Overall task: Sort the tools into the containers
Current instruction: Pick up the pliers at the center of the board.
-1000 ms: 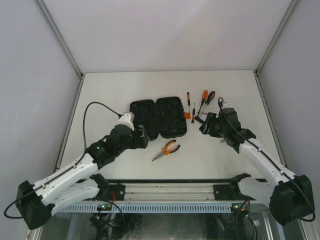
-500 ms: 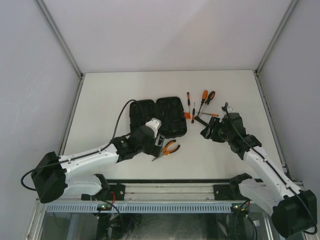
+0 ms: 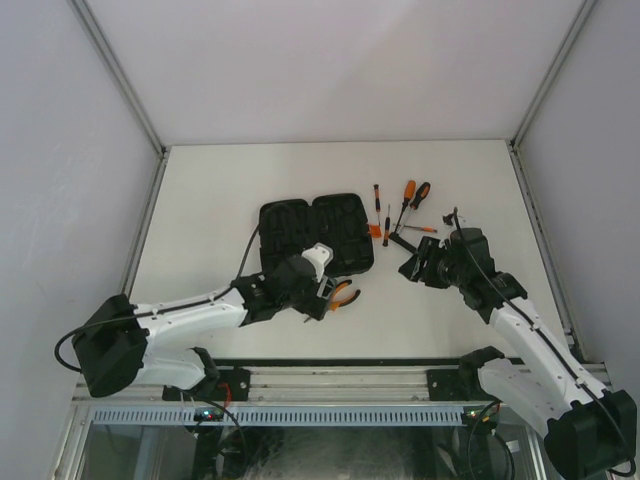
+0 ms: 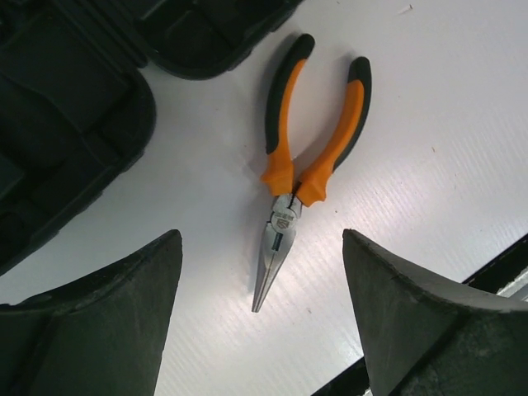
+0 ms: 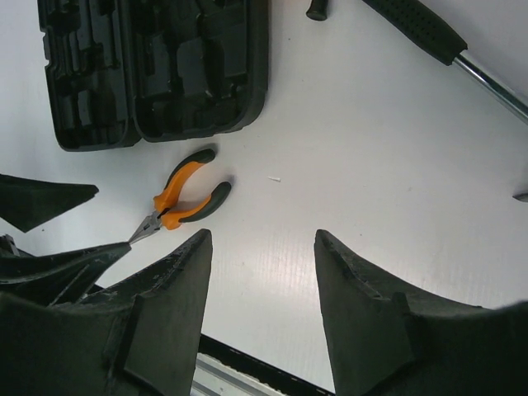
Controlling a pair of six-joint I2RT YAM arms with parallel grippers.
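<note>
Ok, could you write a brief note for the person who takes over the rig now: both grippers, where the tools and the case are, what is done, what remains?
Left gripper: open, above the pliers, one finger on each side, not touching.
Right gripper: open, empty, above the bare table, right of the case.
Case: lies open; its slots look empty.
Screwdrivers and hammer: loose on the table, right of the case.
Done: no tool stowed yet.
Left: all tools, probably pliers first.
</note>
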